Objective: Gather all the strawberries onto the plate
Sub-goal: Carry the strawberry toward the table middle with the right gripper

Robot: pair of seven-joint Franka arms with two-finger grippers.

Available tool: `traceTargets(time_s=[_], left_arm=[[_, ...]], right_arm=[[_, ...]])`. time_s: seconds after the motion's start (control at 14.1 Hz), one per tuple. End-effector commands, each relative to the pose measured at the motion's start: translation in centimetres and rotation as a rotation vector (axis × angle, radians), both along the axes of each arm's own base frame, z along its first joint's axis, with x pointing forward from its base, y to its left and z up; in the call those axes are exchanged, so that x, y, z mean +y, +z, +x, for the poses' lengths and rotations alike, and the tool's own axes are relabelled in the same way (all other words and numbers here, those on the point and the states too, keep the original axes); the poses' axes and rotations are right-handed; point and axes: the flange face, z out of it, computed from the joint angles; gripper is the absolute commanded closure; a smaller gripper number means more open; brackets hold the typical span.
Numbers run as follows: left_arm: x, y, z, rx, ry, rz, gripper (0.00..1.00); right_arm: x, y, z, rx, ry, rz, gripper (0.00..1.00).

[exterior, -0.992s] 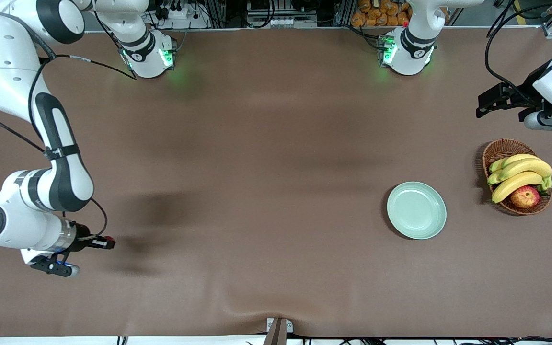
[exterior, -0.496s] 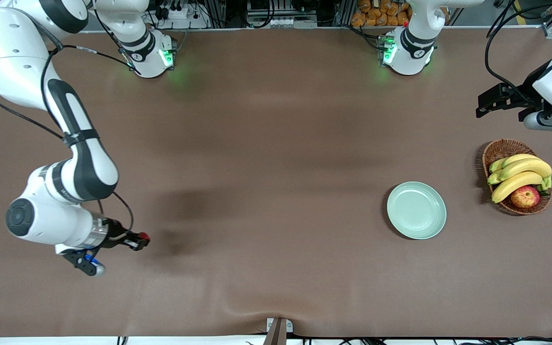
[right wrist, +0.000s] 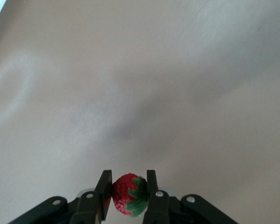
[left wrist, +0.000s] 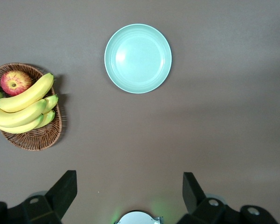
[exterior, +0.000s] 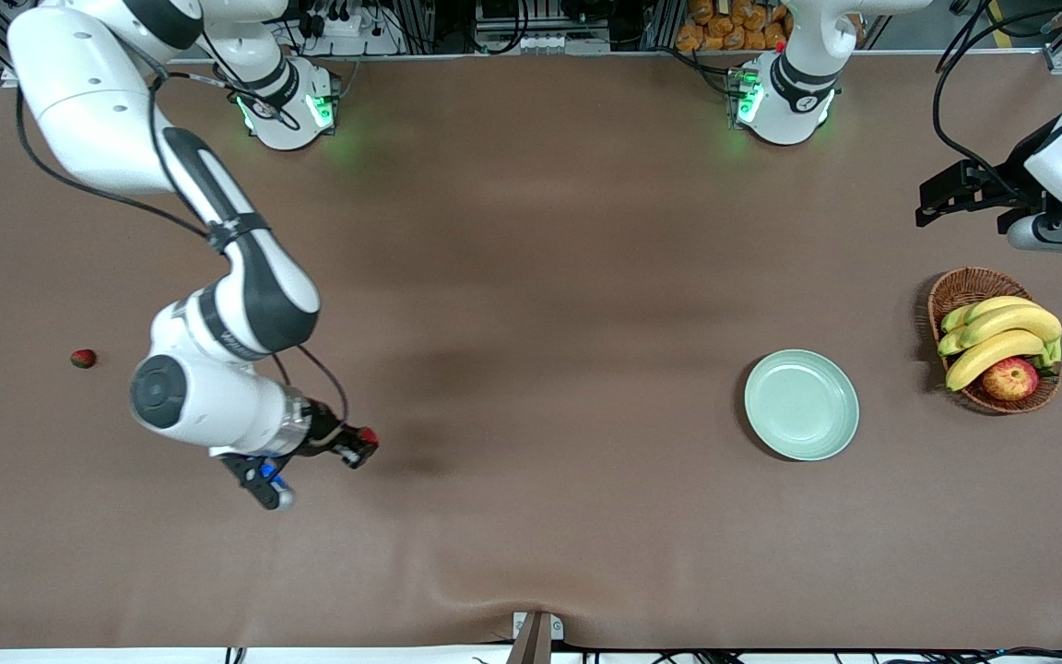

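My right gripper [exterior: 363, 444] is shut on a red strawberry [exterior: 368, 436] with a green cap and holds it above the bare table toward the right arm's end; the berry sits between the fingers in the right wrist view [right wrist: 129, 194]. A second strawberry [exterior: 83, 358] lies on the table near the right arm's end. A third is out of view. The mint-green plate [exterior: 801, 404] is empty toward the left arm's end, also in the left wrist view [left wrist: 138, 58]. My left gripper [exterior: 932, 205] is open, high over the table's left-arm end, waiting.
A brown wicker basket [exterior: 964, 290] with bananas [exterior: 1001, 337] and a red-yellow apple [exterior: 1010, 378] stands beside the plate at the left arm's end; it also shows in the left wrist view [left wrist: 35, 137]. The brown table cover [exterior: 531, 277] has a ripple at its front edge.
My right arm has carried the strawberry toward the middle of the table, toward the plate. Its move has uncovered the second strawberry. The left arm has not moved.
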Motion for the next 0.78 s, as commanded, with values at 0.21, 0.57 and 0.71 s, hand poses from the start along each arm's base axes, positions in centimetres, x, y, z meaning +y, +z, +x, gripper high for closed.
traceTargets(time_s=[0.21,0.57,0.71], left_arm=[[0.1,0.1,0.0,0.009,-0.002,-0.024,0.0],[0.1,-0.2,0.0,0.016,-0.001,-0.023,0.0],[0.1,-0.2,0.0,0.013,0.001,-0.023,0.0]], right_arm=[[9.3,-0.1,-3.0,0.012,-0.1,-0.008,0.93],[18.1,-4.1,-7.6,-0.001,-0.137,-0.075,0.93],[20.2,-5.8,-9.2,0.026,-0.142,-0.088,0.93]])
